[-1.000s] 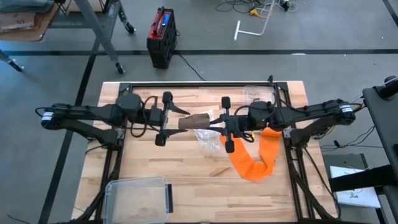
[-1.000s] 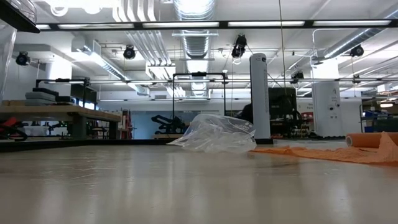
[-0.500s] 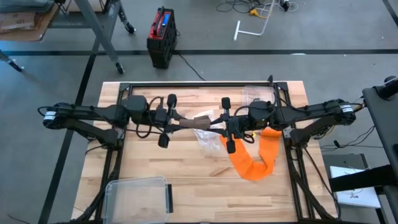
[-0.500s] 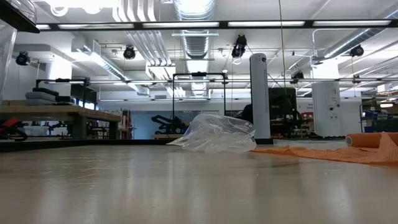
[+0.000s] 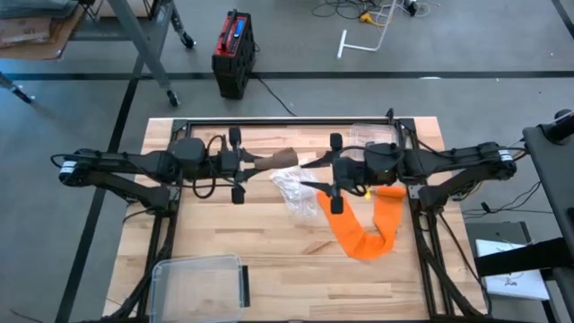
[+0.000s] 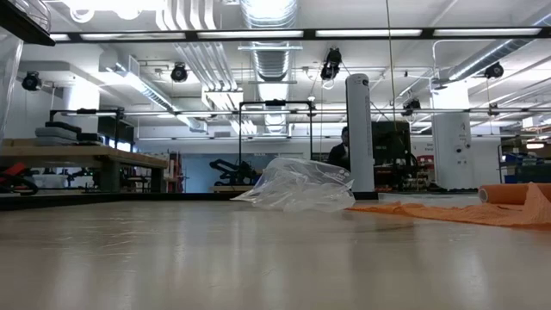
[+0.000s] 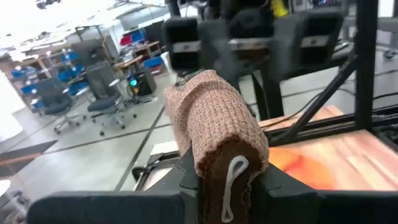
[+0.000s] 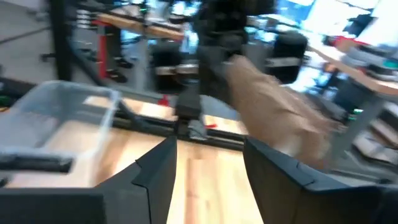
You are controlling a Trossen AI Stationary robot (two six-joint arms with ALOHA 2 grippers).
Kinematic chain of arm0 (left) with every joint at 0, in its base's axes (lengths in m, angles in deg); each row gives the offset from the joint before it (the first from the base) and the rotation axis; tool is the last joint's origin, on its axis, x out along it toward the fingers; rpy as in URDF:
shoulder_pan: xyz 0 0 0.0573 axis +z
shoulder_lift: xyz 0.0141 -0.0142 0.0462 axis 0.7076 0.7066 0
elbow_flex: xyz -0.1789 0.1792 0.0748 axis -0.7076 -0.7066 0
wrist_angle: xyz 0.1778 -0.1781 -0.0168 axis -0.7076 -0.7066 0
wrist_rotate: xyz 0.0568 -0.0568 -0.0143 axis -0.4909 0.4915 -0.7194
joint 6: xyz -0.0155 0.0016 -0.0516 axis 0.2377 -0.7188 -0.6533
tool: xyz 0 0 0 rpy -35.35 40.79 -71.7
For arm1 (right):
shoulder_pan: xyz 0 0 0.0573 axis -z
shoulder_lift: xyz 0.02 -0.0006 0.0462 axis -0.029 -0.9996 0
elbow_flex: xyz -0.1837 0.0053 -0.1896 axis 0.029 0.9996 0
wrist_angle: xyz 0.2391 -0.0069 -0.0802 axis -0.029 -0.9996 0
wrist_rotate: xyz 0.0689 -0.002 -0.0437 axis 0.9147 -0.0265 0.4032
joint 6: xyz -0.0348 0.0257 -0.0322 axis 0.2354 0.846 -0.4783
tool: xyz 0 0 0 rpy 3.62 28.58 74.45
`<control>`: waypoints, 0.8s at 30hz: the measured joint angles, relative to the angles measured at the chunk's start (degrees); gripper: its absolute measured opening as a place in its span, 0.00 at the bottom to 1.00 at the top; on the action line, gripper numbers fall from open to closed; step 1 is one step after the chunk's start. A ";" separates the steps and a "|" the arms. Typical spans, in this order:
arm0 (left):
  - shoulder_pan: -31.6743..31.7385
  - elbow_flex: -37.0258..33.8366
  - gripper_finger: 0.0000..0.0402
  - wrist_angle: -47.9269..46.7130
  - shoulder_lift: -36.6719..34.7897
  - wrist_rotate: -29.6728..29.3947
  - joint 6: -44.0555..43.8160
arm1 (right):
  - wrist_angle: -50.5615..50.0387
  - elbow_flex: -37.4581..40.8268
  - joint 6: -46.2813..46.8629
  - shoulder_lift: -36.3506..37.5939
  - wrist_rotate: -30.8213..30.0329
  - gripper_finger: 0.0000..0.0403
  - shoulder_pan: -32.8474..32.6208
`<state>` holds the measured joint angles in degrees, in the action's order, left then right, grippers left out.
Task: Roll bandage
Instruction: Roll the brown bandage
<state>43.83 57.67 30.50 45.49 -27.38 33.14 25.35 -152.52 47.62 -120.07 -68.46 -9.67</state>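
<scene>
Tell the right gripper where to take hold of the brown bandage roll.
Probably the free end. The left gripper is clamped on one end of the bandage roll, which is held off the table pointing toward the right gripper. The right gripper, fingers open, should come in along the roll's axis and close across its round sides.

At frame centre the left hand (image 5: 237,166) holds the bandage roll (image 5: 274,161) above the counter (image 5: 269,260); the right hand (image 5: 334,172) sits just right of it.
</scene>
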 joint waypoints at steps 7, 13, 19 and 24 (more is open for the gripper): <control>-0.42 0.00 0.11 0.06 0.04 -0.49 -0.40 | 3.32 -0.11 -1.13 -3.54 -8.61 0.34 -0.03; -0.42 0.00 0.11 1.18 0.54 -1.16 1.08 | 3.54 -1.00 1.75 -3.98 -10.44 0.25 0.20; -0.53 0.00 0.11 3.21 2.27 -1.69 3.64 | 3.19 -1.16 3.24 -3.94 -14.00 0.22 0.35; -0.57 0.02 0.11 3.39 3.04 -1.94 5.69 | 2.74 -1.16 3.10 -3.94 -15.08 0.25 0.35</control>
<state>43.26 57.69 33.90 48.52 -29.32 38.82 28.09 -153.67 50.72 -124.00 -83.53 -9.32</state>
